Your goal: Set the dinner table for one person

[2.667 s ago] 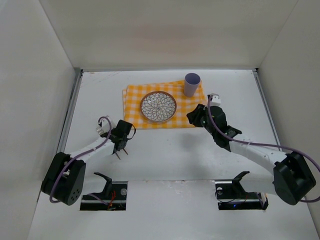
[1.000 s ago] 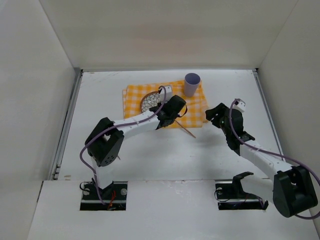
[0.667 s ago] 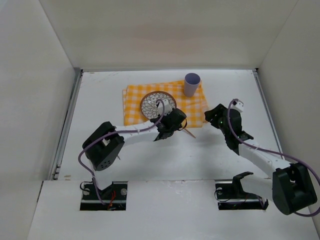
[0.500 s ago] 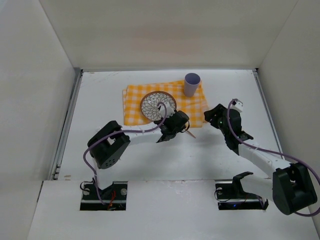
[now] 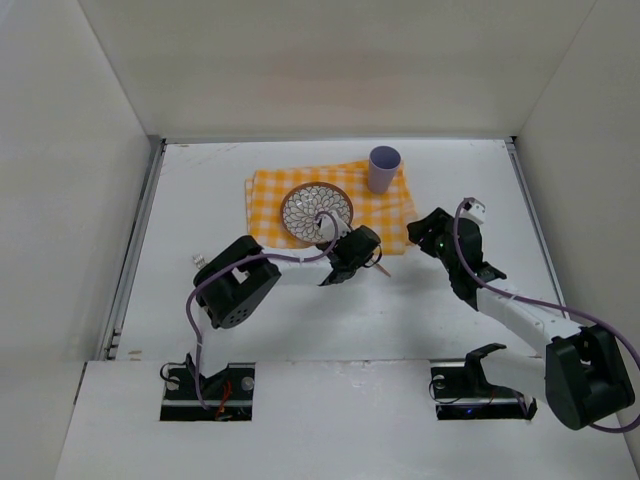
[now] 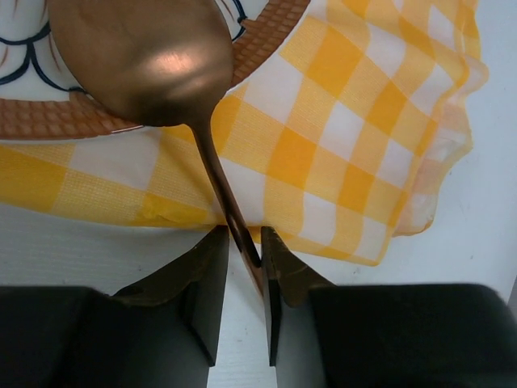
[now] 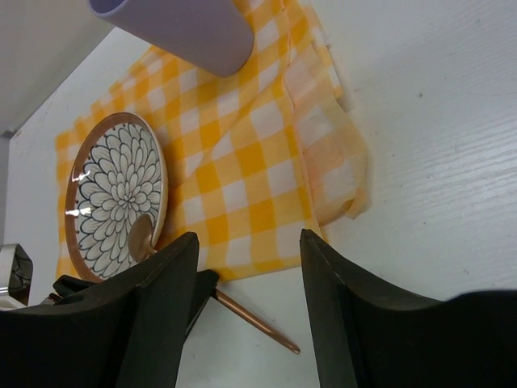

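**At the plate's near rim: spoon in the left pincer, bowl over the edge**

On the white counter (image 5: 300,320), which fills the floor between the white walls and lies under everything else, a yellow-checked cloth (image 5: 268,200) sits toward the far middle. A patterned plate (image 5: 300,205) rests on the cloth, and a lilac cup (image 5: 384,168) stands upright at the cloth's far right corner.

The left pincer (image 6: 242,250) is clamped on the thin handle of a copper spoon (image 6: 174,89). It grips at the cloth's near edge, over bare counter. From the pincer, the spoon's long axis runs away and slightly left. The handle crosses the cloth's near strip and the bowl overlaps the plate's brown rim on its near right side. I cannot tell whether the bowl is touching the rim or hanging just above it. The right wrist view shows the handle's tail sticking out behind the pincer, toward the near right, over bare counter.

The right pincer (image 7: 246,242) has its jaws apart and holds nothing. It sits just off the cloth's right near corner, facing the cup and plate.

The step in hand looks like laying the spoon down for the place setting. The left arm already holds the spoon, so the placing falls to it. As I judge it, the spoon would have to shift to the right so the bowl clears the rim and lies flat on the cloth beside the plate. Let go here, it would likely end up propped on the rim.
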Motion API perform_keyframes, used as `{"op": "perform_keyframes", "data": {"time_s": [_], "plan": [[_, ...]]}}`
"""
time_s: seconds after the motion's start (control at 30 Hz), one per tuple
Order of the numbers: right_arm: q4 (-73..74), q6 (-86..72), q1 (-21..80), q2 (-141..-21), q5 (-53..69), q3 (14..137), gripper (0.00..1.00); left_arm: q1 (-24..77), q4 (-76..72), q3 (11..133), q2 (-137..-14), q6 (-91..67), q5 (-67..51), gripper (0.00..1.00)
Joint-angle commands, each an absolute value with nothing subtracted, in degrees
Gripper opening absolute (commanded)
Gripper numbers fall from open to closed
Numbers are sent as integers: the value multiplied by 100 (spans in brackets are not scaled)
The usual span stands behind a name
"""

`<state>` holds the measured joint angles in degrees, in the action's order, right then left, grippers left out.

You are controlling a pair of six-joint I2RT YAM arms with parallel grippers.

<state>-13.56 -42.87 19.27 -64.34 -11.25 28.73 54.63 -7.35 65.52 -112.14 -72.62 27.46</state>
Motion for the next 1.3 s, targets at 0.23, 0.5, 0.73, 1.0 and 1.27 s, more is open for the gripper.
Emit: {"op": "perform_keyframes", "data": {"time_s": [0.23,0.5,0.73,1.0,1.27], "plan": [[-1652,-4245,1991,-6275,-1081,3032,59,5541,-694,6004,-10680,-7374,2856,7],[-1652,-4245,1991,-6328,-1081,3050,60,5787,-519,5748,-9932,-6918,3023,3],[-1652,-4263,1991,-6267,-1055,3015,60,5823,-264,6449,-9905,-5786,2910,1],[-1652,-4298,1903,-6152,-1028,2962,60,5305,298,7953,-10775,-4290,1688,0],[-1652,-4298,1894,-6179,-993,2962,60,4523,711,9007,-11442,-3692,722,1]]}}
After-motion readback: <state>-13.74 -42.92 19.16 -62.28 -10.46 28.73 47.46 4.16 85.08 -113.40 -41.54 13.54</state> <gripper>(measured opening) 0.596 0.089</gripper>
